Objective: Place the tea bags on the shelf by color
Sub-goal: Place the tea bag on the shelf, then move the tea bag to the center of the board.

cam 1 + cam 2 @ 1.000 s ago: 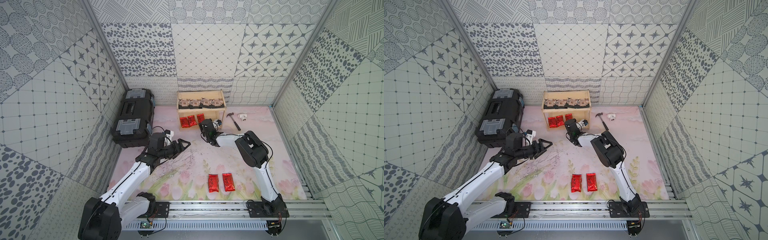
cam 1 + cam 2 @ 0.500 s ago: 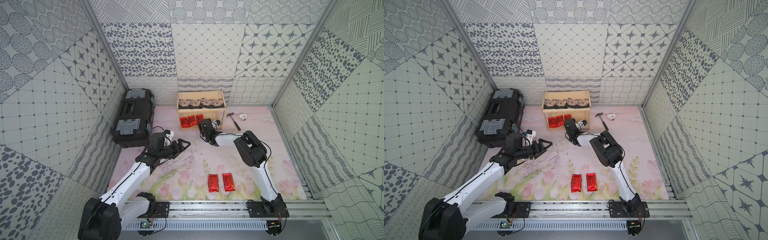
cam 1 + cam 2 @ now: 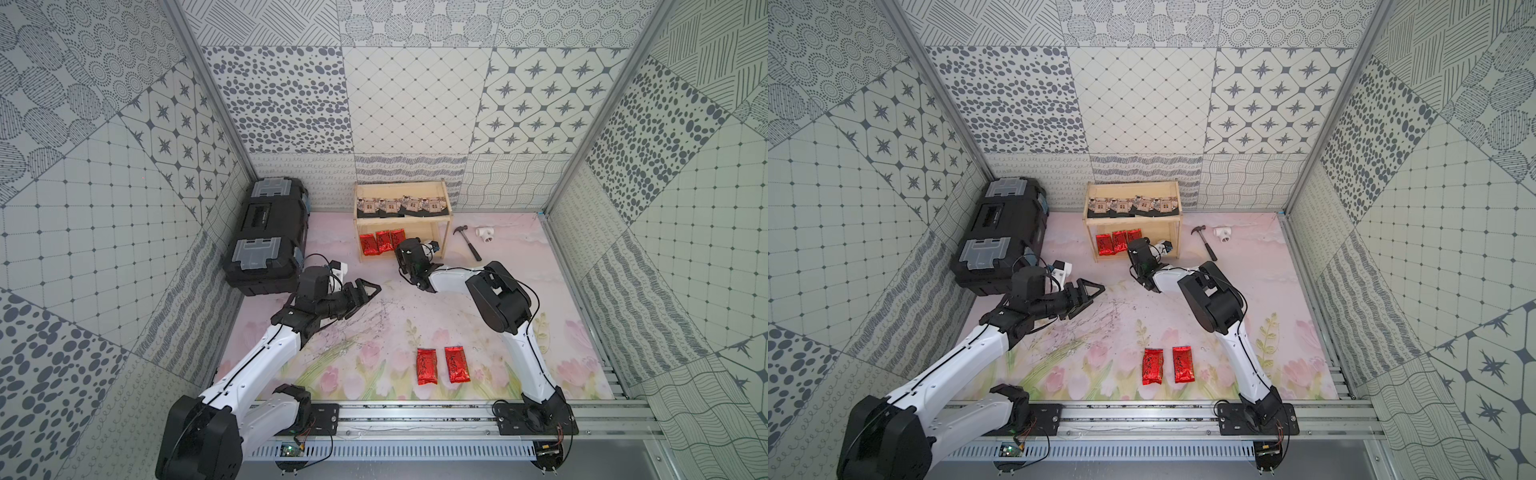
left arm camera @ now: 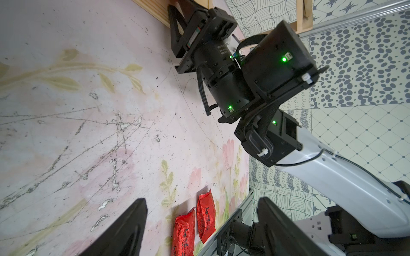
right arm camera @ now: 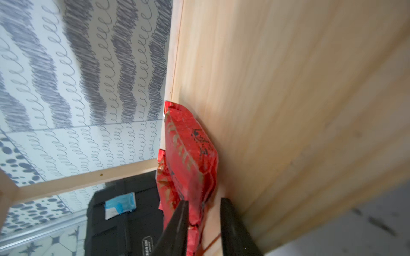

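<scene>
Up top, in both top views, a small light-wood two-tier shelf (image 3: pixel 415 221) is seen at the far centre, set against the back wall. Four squarish black packets with beige patterned labels (image 3: pixel 401 206) are lined up along its upper board. Three shiny red foil oblong packets (image 3: pixel 384 241) are laid side by side on the left half of the lower tier. The right gripper (image 3: pixel 404 245) is seen at the front of that lower tier, at the rightmost of the three; its jaws are hidden here by the wrist. Two more red foil packets (image 3: pixel 1152 365) are found side by side on the pink floral mat (image 3: pixel 395 316), near and a little right of centre, well apart from both arms. The left gripper (image 3: pixel 370 295) is held above the mat left of centre, spread wide, with nothing between the jaws. A large black toolbox with grey latches (image 3: pixel 270 237) is parked at the far left. A small hammer (image 3: pixel 469 243) and a white pipe tee (image 3: pixel 485 234) are set just right of the shelf.

Over to the left wrist view: two dark fingers (image 4: pixel 128 230) are shown far apart and empty. The two loose red packets are framed on the mat beyond them, and the right arm (image 4: pixel 255 73) is caught up against the shelf's front edge.

Now the right wrist view: the right gripper's jaws are shown narrowly parted around the near end of a red packet (image 5: pixel 190 155). That packet is laid flat on the lower board (image 5: pixel 288 110). A sliver of wood is visible between it and one finger, so no grip is shown. A second red packet (image 5: pixel 163 177) is glimpsed just beside it, and the toolbox is seen blurred beyond the shelf post.
</scene>
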`<state>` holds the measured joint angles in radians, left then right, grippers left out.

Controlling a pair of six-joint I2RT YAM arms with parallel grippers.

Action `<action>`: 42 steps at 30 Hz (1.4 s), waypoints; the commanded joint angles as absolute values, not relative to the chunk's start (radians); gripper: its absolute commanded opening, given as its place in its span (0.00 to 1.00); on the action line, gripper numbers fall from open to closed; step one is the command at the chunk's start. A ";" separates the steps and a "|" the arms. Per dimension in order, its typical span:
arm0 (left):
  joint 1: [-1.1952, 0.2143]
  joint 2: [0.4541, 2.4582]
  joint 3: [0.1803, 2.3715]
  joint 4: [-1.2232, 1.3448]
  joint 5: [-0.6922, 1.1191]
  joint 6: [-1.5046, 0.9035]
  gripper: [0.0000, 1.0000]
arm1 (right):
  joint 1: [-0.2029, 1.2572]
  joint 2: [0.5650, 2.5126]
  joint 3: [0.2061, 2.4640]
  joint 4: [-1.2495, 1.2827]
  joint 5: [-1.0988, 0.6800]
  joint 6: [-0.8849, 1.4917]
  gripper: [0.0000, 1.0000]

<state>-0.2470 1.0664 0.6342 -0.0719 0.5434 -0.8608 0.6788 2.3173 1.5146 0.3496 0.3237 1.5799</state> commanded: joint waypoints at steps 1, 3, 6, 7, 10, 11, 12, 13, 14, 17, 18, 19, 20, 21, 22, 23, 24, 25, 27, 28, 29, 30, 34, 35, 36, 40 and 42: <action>-0.256 1.063 0.635 -0.079 0.575 -0.828 0.82 | 0.682 2.296 1.486 0.363 0.310 1.568 0.46; -0.254 1.062 0.635 -0.083 0.573 -0.830 0.83 | 0.682 2.262 1.444 0.370 0.293 1.564 0.53; -0.252 1.060 0.635 -0.093 0.566 -0.834 0.82 | 0.682 2.190 1.371 0.377 0.258 1.532 0.60; -0.253 1.061 0.635 -0.095 0.565 -0.837 0.83 | 0.683 2.158 1.338 0.379 0.241 1.519 0.62; -0.256 1.057 0.635 -0.111 0.556 -0.836 0.82 | 0.698 2.046 1.235 0.349 0.196 1.434 0.65; -0.260 1.056 0.628 -0.125 0.543 -0.836 0.82 | 0.706 1.991 1.192 0.333 0.182 1.404 0.66; -0.262 1.052 0.607 -0.135 0.535 -0.842 0.82 | 0.717 1.937 1.139 0.326 0.165 1.375 0.67; -0.262 1.045 0.570 -0.127 0.525 -0.857 0.81 | 0.729 1.887 1.092 0.318 0.147 1.332 0.67; -0.260 1.040 0.538 -0.120 0.513 -0.872 0.80 | 0.745 1.831 1.044 0.284 0.142 1.294 0.68; -0.264 1.046 0.499 -0.139 0.497 -0.877 0.79 | 0.802 1.657 0.895 0.142 0.159 1.184 0.68; -0.272 1.052 0.506 -0.159 0.484 -0.867 0.79 | 0.827 1.592 0.859 0.059 0.180 1.159 0.67; -0.287 1.061 0.511 -0.179 0.469 -0.862 0.78 | 0.868 1.533 0.838 -0.020 0.213 1.124 0.66; -0.303 1.066 0.512 -0.186 0.456 -0.865 0.78 | 0.910 1.489 0.831 -0.127 0.273 1.081 0.65; -0.321 1.075 0.507 -0.185 0.448 -0.872 0.78 | 0.950 1.454 0.834 -0.258 0.330 1.056 0.65; -0.337 1.084 0.506 -0.176 0.442 -0.880 0.78 | 0.996 1.434 0.844 -0.345 0.382 1.038 0.65; -0.348 1.096 0.513 -0.176 0.440 -0.883 0.78 | 1.034 1.419 0.854 -0.431 0.418 1.025 0.65; -0.356 1.112 0.527 -0.182 0.438 -0.880 0.78 | 1.068 1.414 0.871 -0.521 0.428 1.027 0.65; -0.364 1.133 0.549 -0.197 0.435 -0.874 0.78 | 1.111 1.416 0.888 -0.587 0.424 1.027 0.65; -0.380 1.161 0.580 -0.222 0.431 -0.867 0.77 | 1.183 1.430 0.911 -0.652 0.409 1.018 0.70; -0.386 1.174 0.590 -0.227 0.431 -0.865 0.77 | 1.217 1.440 0.923 -0.684 0.412 1.026 0.73; -0.392 1.183 0.596 -0.228 0.431 -0.864 0.77 | 1.244 1.452 0.937 -0.718 0.415 1.041 0.75; -0.396 1.192 0.599 -0.227 0.431 -0.864 0.78 | 1.266 1.462 0.943 -0.735 0.411 1.056 0.78; -0.400 1.214 0.609 -0.223 0.433 -0.862 0.77 | 1.308 1.493 0.933 -0.735 0.388 1.088 0.86; -0.400 1.216 0.612 -0.226 0.430 -0.860 0.77 | 1.308 1.504 0.928 -0.726 0.379 1.088 0.86; -0.401 1.216 0.613 -0.226 0.430 -0.859 0.77 | 1.308 1.513 0.923 -0.716 0.374 1.085 0.87; -0.400 1.222 0.614 -0.224 0.420 -0.854 0.78 | 1.304 1.542 0.890 -0.618 0.338 1.060 0.88; -0.400 1.224 0.608 -0.219 0.420 -0.855 0.79 | 1.296 1.565 0.880 -0.569 0.312 1.045 0.87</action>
